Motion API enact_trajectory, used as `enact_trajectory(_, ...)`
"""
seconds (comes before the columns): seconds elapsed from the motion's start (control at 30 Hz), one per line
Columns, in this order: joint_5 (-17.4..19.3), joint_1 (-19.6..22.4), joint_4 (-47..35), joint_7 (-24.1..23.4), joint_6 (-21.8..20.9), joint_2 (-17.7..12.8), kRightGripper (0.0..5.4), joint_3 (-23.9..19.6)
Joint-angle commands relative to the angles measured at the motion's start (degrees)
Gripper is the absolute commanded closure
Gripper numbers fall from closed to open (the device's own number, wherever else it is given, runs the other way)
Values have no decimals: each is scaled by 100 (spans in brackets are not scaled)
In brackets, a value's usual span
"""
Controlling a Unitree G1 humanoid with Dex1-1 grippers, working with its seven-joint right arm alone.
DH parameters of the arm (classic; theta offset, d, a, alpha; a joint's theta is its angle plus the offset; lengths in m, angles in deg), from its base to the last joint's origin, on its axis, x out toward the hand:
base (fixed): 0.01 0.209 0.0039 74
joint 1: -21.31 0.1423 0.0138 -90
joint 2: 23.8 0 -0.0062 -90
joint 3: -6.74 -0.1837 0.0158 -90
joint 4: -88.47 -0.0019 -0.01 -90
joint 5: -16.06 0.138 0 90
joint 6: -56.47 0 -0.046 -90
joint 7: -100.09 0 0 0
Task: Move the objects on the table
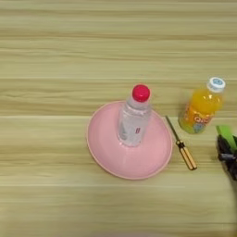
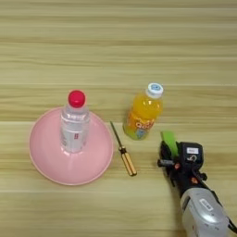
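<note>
While the silver forearm (image 2: 203,210) is coming in from the bottom right corner, the gripper (image 2: 167,147) is sitting low over the table (image 2: 139,46) with its black fingers (image 2: 165,152) at the green block (image 2: 169,141). The block is showing between and just past the fingers, slanting up and to the left, so the gripper is looking pinched on it, though whether the block is lifting off the wood cannot be told. In the left eye view only the fingertips and a sliver of green are peeking in at the right edge.

Just to the left of the gripper, the screwdriver (image 2: 123,149) is lying flat on the table, its thin shaft pointing up and left and its amber-and-black handle pointing down and right. It is resting apart from the gripper and just beside the rim of the pink plate (image 2: 46,166).

Above the gripper and a little left, an orange juice bottle (image 2: 143,113) with a white cap is standing on the wood, near the screwdriver's tip but not touching it.

Farther left, the plate is sitting on the table, and a clear water bottle (image 2: 74,125) with a red cap is standing upright on it, toward its upper middle.
</note>
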Motion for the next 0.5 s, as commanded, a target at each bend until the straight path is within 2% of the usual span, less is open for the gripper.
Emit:
enact_trajectory(0.03,-156,-168,275,-5,251,50,401,191)
enact_trajectory(0.07,-156,-173,263,0,246,53,401,196)
enact_trajectory(0.1,-156,-176,256,3,241,54,365,199)
enact_trajectory(0.3,-169,-200,191,-9,236,61,287,216)
enact_trajectory(0.5,-170,-208,178,-9,223,61,226,225)
